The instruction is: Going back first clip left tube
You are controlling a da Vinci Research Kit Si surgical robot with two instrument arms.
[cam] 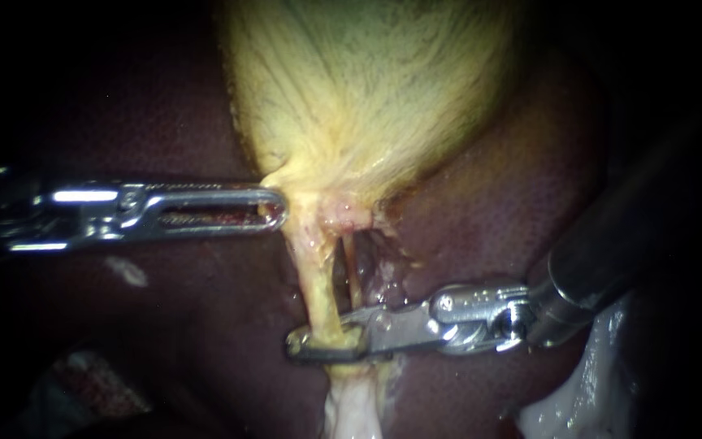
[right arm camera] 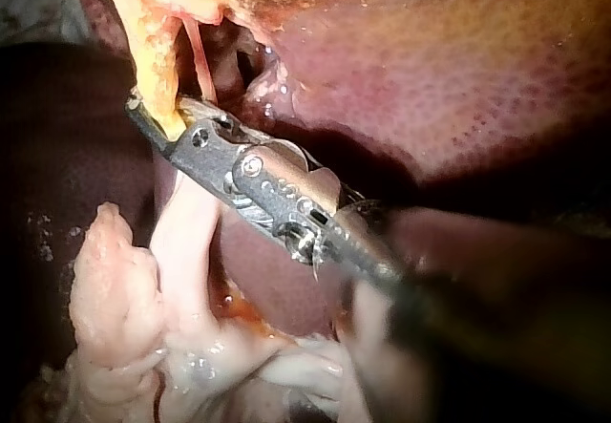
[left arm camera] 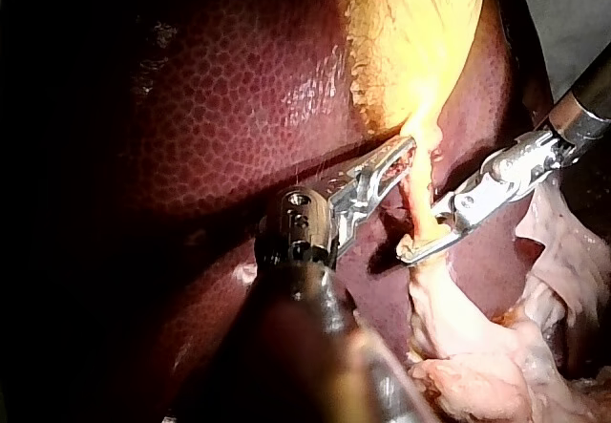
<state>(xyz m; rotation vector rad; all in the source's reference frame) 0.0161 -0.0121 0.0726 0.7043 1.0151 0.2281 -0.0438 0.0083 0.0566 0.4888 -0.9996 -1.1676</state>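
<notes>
The right instrument's end effector (cam: pixel 322 340) straddles the yellow, cord-like left tube (cam: pixel 316 280). Its 2 jaws stand apart, with the tube lying in the gap. The tube runs lengthwise from the pale yellow gallbladder (cam: pixel 367 89) down across the dark red liver (cam: pixel 513 203), roughly square to that shaft, so backing off likely means sliding straight out along the shaft. The left instrument's end effector (cam: pixel 276 210) is clamped on the gallbladder's neck.
</notes>
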